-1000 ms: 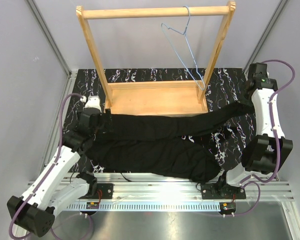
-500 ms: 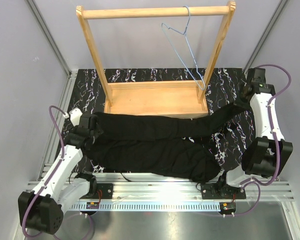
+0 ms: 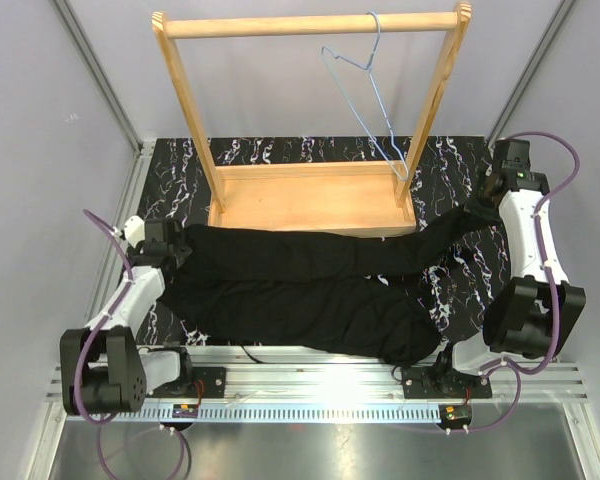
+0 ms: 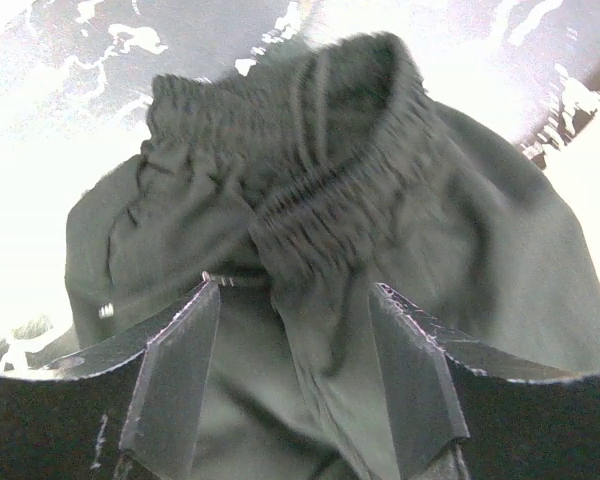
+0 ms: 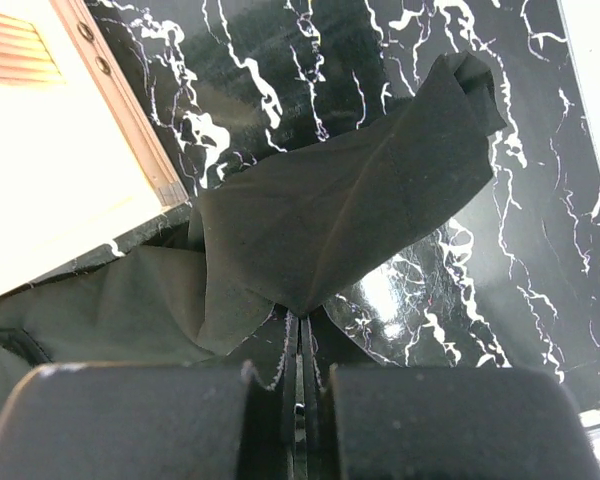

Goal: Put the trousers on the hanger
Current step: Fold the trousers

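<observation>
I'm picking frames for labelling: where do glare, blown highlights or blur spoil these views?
Left wrist: table blown out white around the trousers, which look slightly soft. Right wrist: rack base overexposed, a glare spot on the table; cloth sharp. Top: bright reflection on the near rail, otherwise even.

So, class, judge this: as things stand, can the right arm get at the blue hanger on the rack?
Probably not freely. The hanger hangs at the right end of the wooden rack, on that arm's side, with nothing in front of it, but the right gripper is shut on the trousers.
</observation>
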Motion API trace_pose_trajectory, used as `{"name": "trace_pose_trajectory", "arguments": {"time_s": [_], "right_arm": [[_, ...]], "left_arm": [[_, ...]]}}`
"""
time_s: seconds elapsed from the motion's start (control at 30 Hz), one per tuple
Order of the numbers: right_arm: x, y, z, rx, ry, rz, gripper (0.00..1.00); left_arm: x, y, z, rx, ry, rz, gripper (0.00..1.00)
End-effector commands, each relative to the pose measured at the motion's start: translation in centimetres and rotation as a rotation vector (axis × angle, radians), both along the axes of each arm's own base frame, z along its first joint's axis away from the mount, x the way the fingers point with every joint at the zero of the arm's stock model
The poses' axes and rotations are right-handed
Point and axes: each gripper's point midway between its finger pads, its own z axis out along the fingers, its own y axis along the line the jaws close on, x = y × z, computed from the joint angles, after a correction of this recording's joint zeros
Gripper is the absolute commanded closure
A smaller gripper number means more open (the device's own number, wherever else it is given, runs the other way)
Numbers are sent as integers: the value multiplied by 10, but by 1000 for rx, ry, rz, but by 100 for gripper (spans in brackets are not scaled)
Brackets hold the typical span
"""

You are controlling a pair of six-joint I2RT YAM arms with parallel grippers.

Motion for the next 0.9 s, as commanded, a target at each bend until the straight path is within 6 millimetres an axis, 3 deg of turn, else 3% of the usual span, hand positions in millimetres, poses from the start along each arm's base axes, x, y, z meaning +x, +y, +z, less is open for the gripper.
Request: {"name": "trace_pose_trajectory", "arguments": {"time_s": [0.0,0.1,0.17,0.2,0.23,0.33,0.4,0.53,0.87], "right_arm": [[3,1,20,-8,-80,21,99],[3,1,22,-8,-85,20,99],[2,1,21,-11,-84,19,99],[2,0,20,-15,-81,15,99],[0,-1,18,-16,-74,14,99],[-1,-2,16,-25,-68,8,99],[-3,-4,15,-32,-62,2,99],[-5,-5,20,-42,-69,-4,99],[-26,-8,41,-74,-102,-48,100]], "left_arm": [[24,-2,-2,-67,-76,-10,38],[33,-5,-10,-82,-70,-25,42],[38,-3,-15,-80,-54,-19,52],[39,-3,-17,-78,-49,-22,57],[41,-2,-18,-78,-46,-19,70],[44,-3,-20,-84,-33,-19,87],[43,2,-10,-67,-48,1,100],[38,4,7,-53,-79,15,100],[10,15,102,38,-283,18,100]]}}
